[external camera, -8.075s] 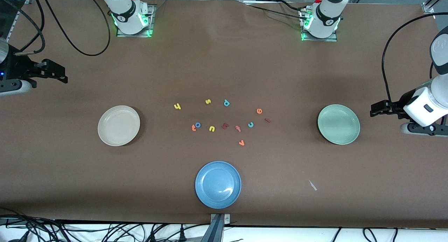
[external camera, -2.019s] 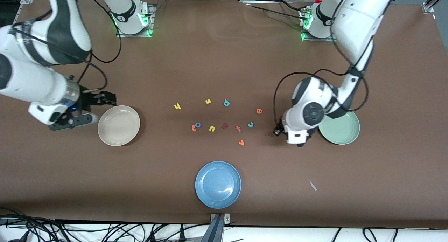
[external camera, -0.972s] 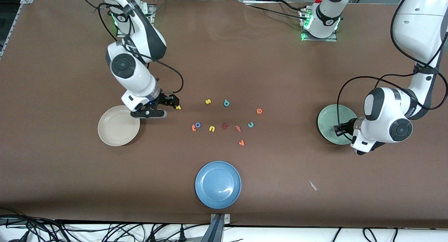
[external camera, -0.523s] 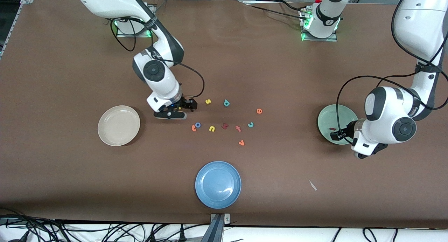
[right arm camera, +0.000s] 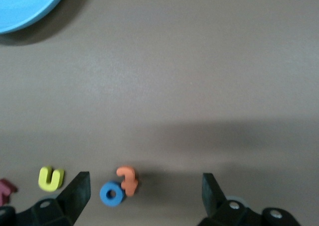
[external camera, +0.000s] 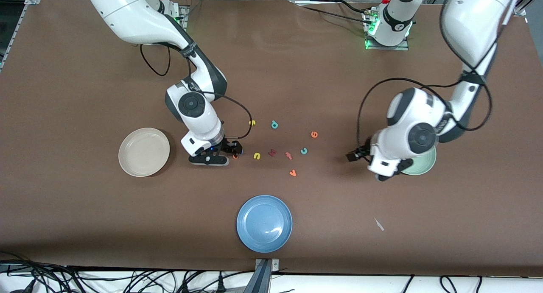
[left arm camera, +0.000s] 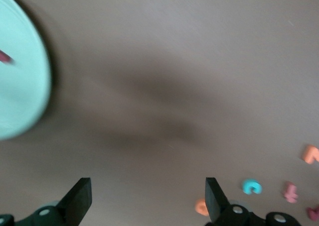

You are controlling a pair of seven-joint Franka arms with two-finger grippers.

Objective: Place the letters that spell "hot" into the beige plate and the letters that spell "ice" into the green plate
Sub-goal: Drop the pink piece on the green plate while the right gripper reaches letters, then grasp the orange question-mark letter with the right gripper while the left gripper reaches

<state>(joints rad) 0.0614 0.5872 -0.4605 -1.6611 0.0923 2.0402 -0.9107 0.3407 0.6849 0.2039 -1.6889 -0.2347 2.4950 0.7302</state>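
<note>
Hovering wide-jawed over the blue o (right arm camera: 111, 194) and orange t (right arm camera: 128, 179), the right gripper (external camera: 234, 149) should straddle one letter only — the left gripper (external camera: 354, 155), also open, is moving away from the green plate (external camera: 425, 165) toward the letters.

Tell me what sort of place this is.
Most likely a robotics lab workbench: two white arms bolted along one edge of a brown-covered table, cables bundled under the edge nearest the front camera, and foam letters laid out with plain plates as sorting props.

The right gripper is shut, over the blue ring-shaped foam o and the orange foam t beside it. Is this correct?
Not shut: the right wrist view shows the right gripper open. It is over the blue ring-shaped foam o and the orange foam t beside it.
</note>
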